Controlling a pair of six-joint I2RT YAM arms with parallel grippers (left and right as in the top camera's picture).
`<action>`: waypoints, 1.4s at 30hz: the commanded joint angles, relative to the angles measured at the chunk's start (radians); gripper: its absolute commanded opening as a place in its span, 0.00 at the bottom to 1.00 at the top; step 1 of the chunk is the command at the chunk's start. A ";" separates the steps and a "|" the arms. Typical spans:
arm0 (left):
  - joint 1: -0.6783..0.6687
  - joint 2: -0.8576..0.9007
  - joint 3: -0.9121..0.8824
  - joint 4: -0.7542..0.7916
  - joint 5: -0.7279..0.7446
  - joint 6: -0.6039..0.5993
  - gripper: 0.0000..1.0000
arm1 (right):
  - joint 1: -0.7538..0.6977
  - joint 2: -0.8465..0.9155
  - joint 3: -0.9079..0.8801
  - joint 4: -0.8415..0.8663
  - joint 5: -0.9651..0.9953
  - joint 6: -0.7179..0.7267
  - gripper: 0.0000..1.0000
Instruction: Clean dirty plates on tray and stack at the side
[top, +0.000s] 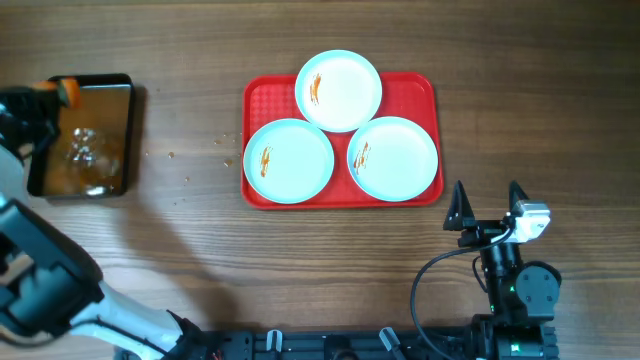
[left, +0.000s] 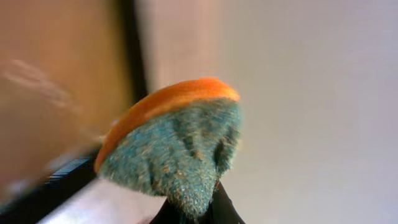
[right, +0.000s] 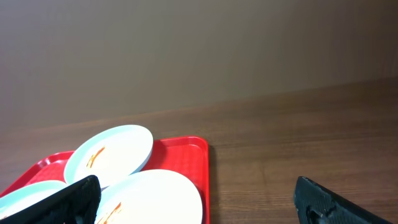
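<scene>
My left fingers (left: 219, 210) pinch a sponge (left: 174, 143) for scrubbing; my right fingers (top: 457, 206) wait wide near the smeared plates (top: 339, 90).

Open tabletop (top: 520, 100) on every side of the tray (top: 258, 95); three close-packed plates (top: 290, 160) across its floor.

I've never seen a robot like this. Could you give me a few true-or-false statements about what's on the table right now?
1. All three plates sit on the red tray. True.
2. The plates are piled in one stack. False: they lie spread across the tray.
3. The left gripper holds a sponge. True.
4. The right gripper is clamped on a plate. False: it is open and empty, beside the tray.
5. Every plate is clean. False: each has an orange smear.
</scene>
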 joint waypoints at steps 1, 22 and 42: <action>-0.013 -0.178 0.014 0.025 -0.071 0.069 0.04 | -0.004 -0.005 -0.001 0.003 0.010 -0.013 1.00; -0.214 -0.262 0.014 -0.016 -0.733 0.891 0.04 | -0.004 -0.005 -0.001 0.003 0.010 -0.013 1.00; -0.187 -0.253 -0.064 -0.077 -0.692 0.954 0.04 | -0.004 -0.005 -0.001 0.003 0.010 -0.014 1.00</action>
